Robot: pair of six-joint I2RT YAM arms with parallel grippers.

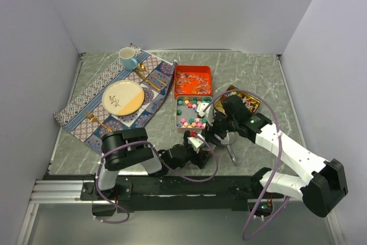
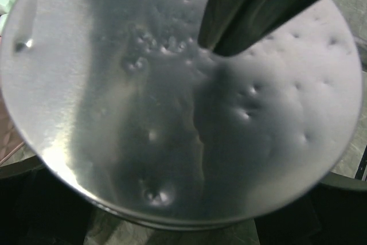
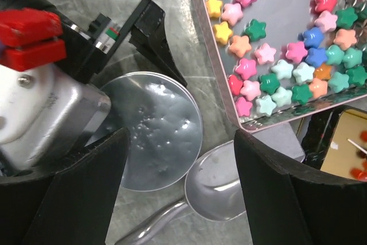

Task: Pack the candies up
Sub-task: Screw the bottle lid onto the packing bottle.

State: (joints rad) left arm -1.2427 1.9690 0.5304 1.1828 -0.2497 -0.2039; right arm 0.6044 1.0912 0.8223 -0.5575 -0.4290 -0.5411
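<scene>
From overhead I see the star candies (image 1: 191,113) lying in a shallow pink-rimmed tin (image 1: 177,114) at the middle of the marble table (image 1: 252,73). The wrapped candies (image 1: 192,81) are in an orange tin (image 1: 192,67) just behind it. The left gripper (image 1: 199,139) and right gripper (image 1: 217,129) meet at the near edge of the star tin. A placemat (image 1: 86,98) with a plate (image 1: 123,97) lies off to the left.

My left wrist camera is almost filled by a round silver disc (image 2: 172,113), with one dark finger (image 2: 258,4) crossing its top edge. A few star candies peek in at the top-left corner.

In the right wrist view, my own fingers (image 3: 298,199) stand well apart, clamped on nothing. A silver scoop (image 3: 215,193) lies on the table between them, beside the disc. The left gripper's jaws are spread wide at the disc (I cannot tell whether they touch its rim). The star candies fill the tin at upper right.
</scene>
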